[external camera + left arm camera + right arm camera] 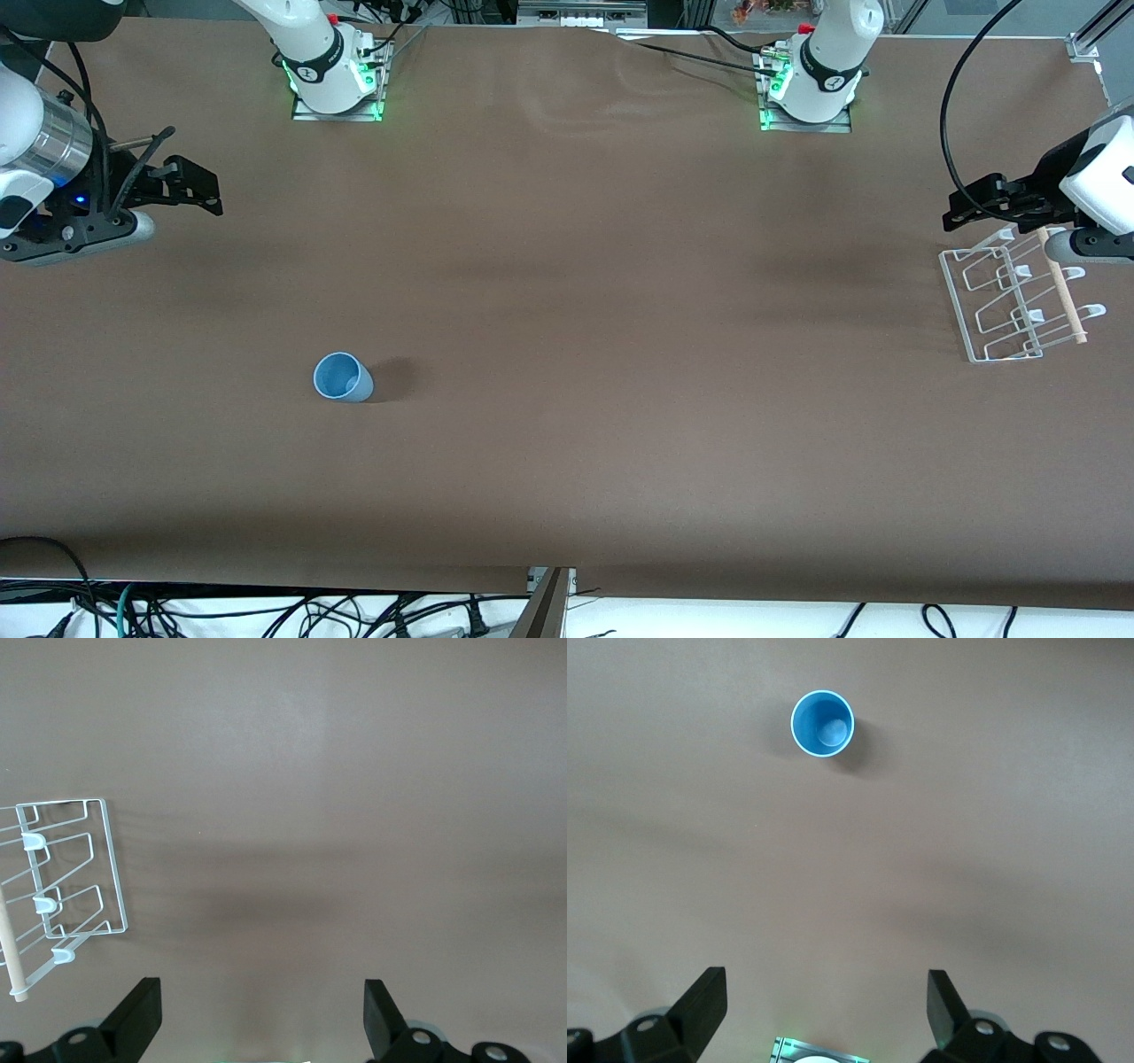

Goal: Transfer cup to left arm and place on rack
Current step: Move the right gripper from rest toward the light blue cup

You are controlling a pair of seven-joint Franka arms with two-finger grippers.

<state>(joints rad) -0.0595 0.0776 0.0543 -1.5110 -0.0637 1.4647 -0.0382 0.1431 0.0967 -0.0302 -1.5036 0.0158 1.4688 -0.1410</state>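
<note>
Two claws hang with fingers apart and nothing in them: the right claw [190, 182] at nine o'clock of the worktop [567, 266], the left claw [974, 206] above the rack [1001, 306] at three o'clock. One cup [342, 377] stands upright toward eight o'clock, well apart from both.

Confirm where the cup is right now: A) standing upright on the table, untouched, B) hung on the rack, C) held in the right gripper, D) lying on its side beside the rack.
A: the cup stands mouth-up on the bare table, toward the right arm's end, with both grippers open and well away from it, and the rack holds nothing.
</note>
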